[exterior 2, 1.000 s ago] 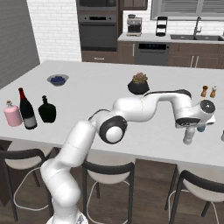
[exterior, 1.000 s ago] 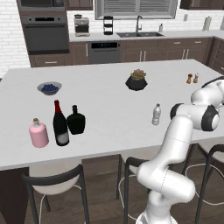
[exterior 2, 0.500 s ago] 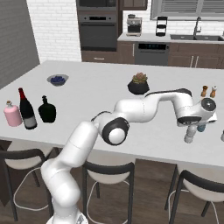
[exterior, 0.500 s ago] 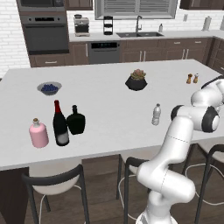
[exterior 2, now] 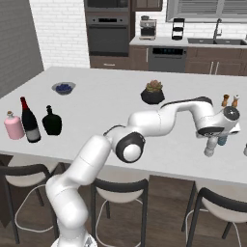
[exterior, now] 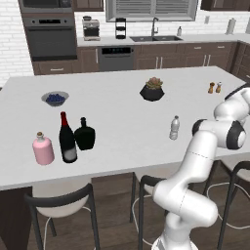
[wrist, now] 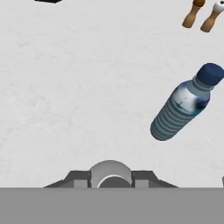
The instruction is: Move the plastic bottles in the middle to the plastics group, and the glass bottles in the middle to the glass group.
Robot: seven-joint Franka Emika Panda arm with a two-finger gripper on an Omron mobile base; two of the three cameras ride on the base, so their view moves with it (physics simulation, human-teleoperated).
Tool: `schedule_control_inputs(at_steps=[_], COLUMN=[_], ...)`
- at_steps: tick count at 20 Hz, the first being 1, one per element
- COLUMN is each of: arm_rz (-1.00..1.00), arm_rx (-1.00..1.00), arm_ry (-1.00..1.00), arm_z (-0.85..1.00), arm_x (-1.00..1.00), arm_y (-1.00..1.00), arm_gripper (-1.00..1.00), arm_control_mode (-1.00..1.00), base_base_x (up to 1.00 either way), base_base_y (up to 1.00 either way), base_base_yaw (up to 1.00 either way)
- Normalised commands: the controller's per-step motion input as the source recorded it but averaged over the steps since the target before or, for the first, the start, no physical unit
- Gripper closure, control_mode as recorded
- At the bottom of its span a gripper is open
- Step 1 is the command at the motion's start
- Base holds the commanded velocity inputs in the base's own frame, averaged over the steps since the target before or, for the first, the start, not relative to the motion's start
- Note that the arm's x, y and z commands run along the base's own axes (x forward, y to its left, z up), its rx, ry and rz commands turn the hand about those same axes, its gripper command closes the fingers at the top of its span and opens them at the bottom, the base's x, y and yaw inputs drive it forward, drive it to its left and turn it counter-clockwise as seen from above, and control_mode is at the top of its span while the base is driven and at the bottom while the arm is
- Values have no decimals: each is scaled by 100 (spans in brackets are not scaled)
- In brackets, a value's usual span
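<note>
Far left, the wine bottle [exterior: 67, 139] already stands between the pink bottle [exterior: 43, 149] and the black flask [exterior: 85, 135]. Moving right, my gripper [exterior 2: 211, 143] points straight down near the counter's front edge, jaws pressed onto the grey cap of the clear plastic bottle [exterior 2: 209, 151], which hangs upright beneath it. The blue bottle [exterior 2: 222, 141], also upright, stands just to its right and slightly further back. I judge a short shift that way and a set-down is all that's needed, stopping well before the shakers [wrist: 202, 15].
</note>
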Motion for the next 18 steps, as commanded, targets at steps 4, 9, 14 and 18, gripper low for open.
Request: schedule_control_inputs(at_steps=[4, 9, 14, 18], arm_rz=[0, 0, 0, 0], arm_rx=[0, 0, 0, 0], arm_ry=[0, 0, 0, 0], arm_z=[0, 0, 0, 0], arm_x=[0, 0, 0, 0], arm_y=[0, 0, 0, 0], arm_gripper=[100, -100, -100, -100], arm_control_mode=[-100, -100, -100, -100], base_base_x=[0, 0, 0, 0], base_base_y=[0, 0, 0, 0], base_base_yaw=[0, 0, 0, 0])
